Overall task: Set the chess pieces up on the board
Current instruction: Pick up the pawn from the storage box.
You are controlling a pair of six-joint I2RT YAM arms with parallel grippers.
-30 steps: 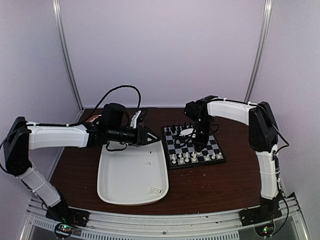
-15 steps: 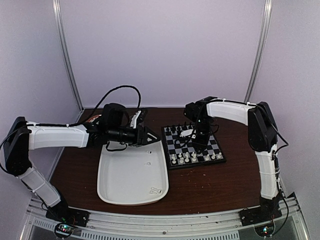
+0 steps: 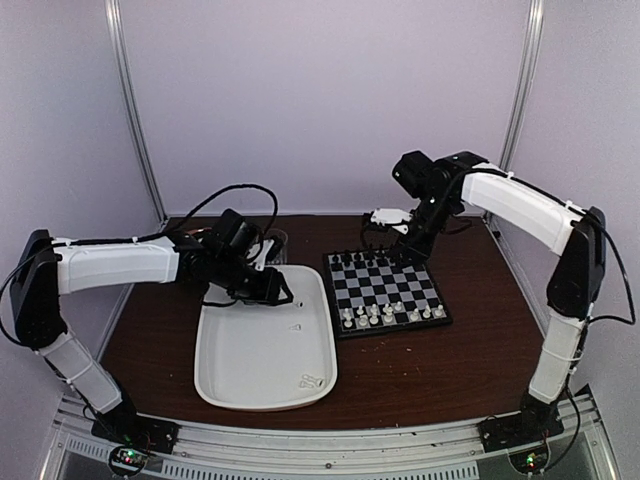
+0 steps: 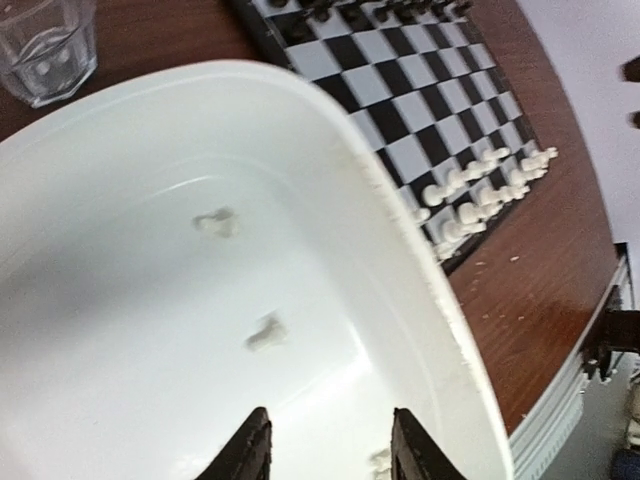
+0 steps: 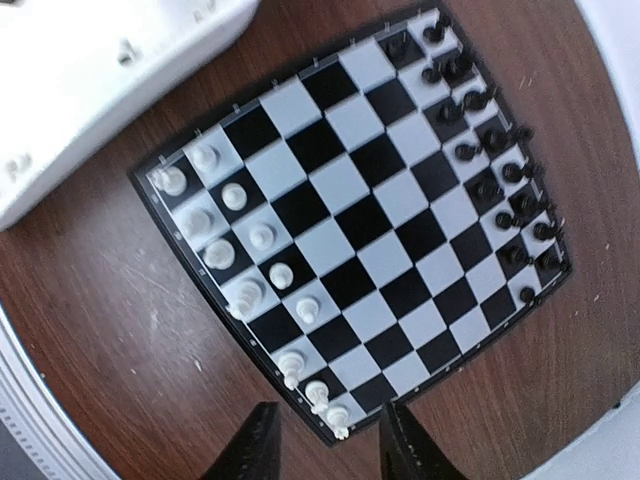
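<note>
Chess pieces (image 5: 261, 236), roughly a dozen, are standing in two ragged rows at the near edge of the board (image 5: 360, 220), with at least three more lying in the one white tray (image 4: 395, 270) beside it. One clear glass (image 4: 45, 45) is sitting beyond the tray. Both claws are gaping partway, empty: the left gripper (image 4: 330, 415) is hanging low over the tray, the right gripper (image 5: 328, 410) high above the board.

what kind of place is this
Most likely a robotics lab test cell: a left arm and a right arm bolted to a metal rail at the edge of a small table, plain pale walls closing it in, and a chessboard and white tray laid out.
</note>
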